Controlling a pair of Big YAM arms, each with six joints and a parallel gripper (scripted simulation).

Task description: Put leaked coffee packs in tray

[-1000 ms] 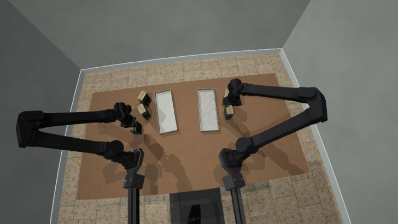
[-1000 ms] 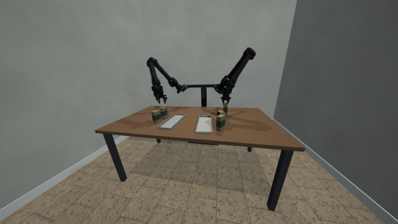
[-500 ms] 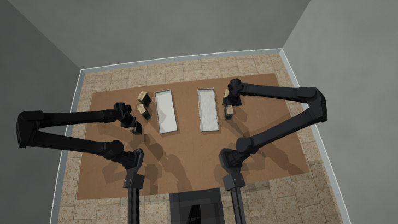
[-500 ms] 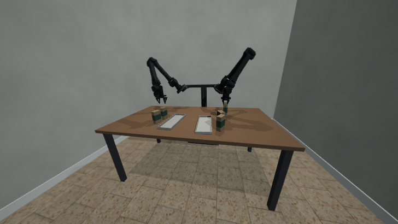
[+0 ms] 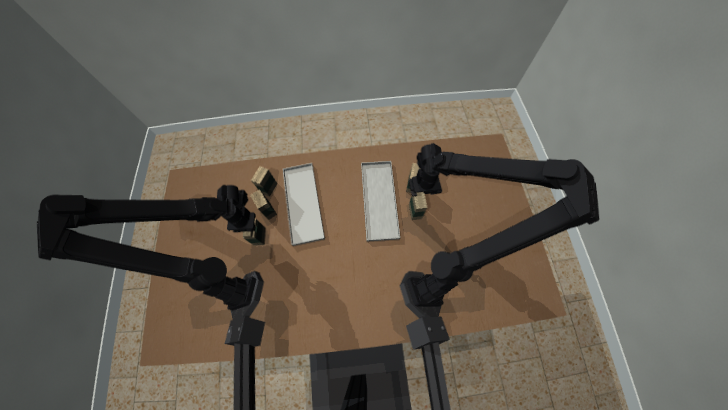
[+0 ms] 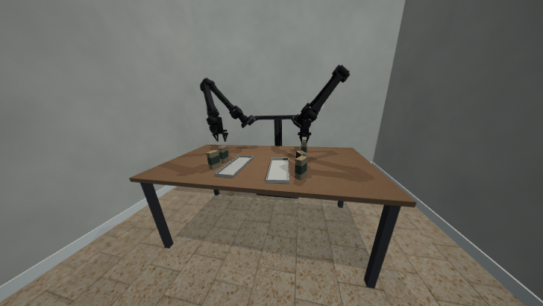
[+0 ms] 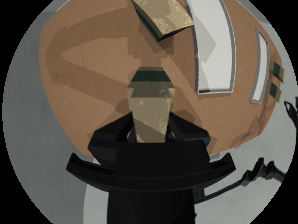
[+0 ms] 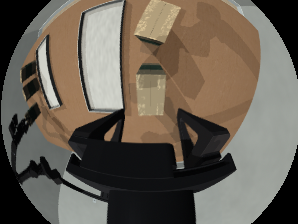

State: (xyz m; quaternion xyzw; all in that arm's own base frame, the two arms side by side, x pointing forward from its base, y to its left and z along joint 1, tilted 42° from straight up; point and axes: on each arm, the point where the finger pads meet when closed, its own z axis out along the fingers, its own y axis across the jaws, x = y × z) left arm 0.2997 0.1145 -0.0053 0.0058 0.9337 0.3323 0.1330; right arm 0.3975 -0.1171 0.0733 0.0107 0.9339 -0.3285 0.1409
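Five tan coffee packs with green bands stand on the brown bench. Three stand beside one tray: two free packs and a third pack. My left gripper is shut on this third pack's flat sides; it shows between the fingers in the left wrist view. Two packs stand beside the other tray; one is free. My right gripper is open and hovers above the other pack, well clear of it. Both trays are empty.
The two white trays lie side by side in the far middle of the bench. The arm bases stand at one long edge. A dark stand sits on the floor below that edge.
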